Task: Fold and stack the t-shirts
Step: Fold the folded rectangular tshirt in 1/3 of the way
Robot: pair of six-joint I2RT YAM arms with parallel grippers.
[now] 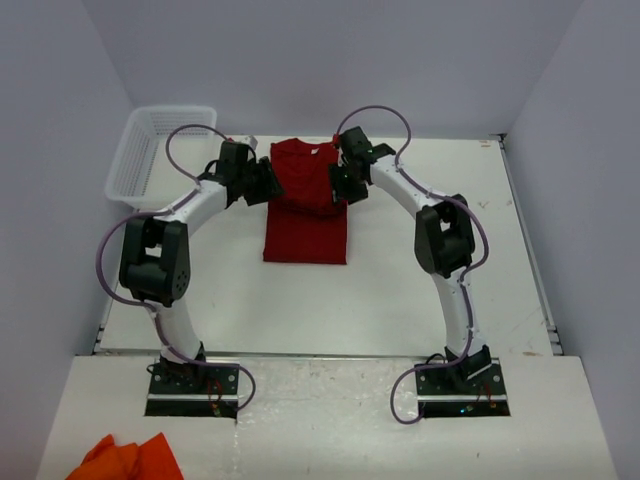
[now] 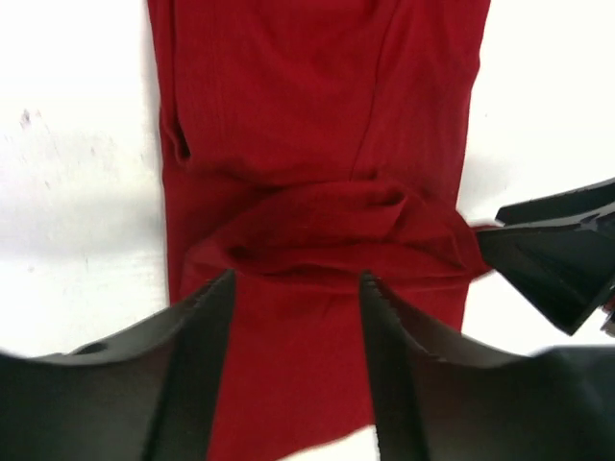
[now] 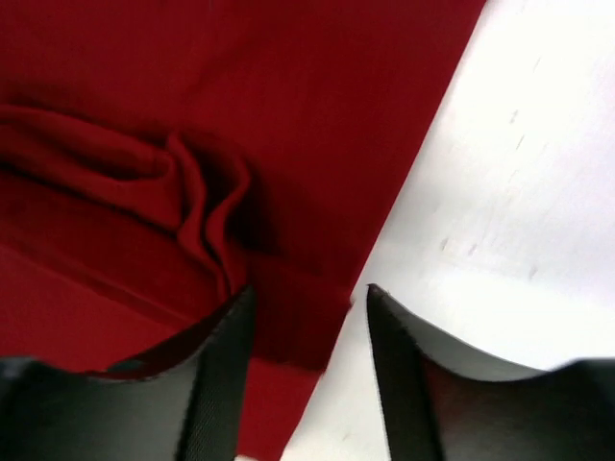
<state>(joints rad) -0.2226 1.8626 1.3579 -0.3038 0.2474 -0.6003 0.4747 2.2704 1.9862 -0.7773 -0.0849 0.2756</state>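
Observation:
A red t-shirt (image 1: 305,215) lies on the white table (image 1: 400,290) at the centre back, folded into a long narrow strip. My left gripper (image 1: 264,183) is at its left edge and my right gripper (image 1: 340,182) at its right edge, both near the upper half. In the left wrist view the gripper (image 2: 296,288) is open over the red cloth (image 2: 288,106), just short of a bunched fold (image 2: 327,235). In the right wrist view the gripper (image 3: 309,298) is open astride the shirt's (image 3: 240,86) right edge, beside a raised wrinkle (image 3: 197,206). Neither holds cloth.
A white plastic basket (image 1: 150,150) stands at the table's back left corner. Orange cloth (image 1: 125,460) lies on the near ledge at the bottom left. My right gripper's black fingers (image 2: 562,259) show at the right of the left wrist view.

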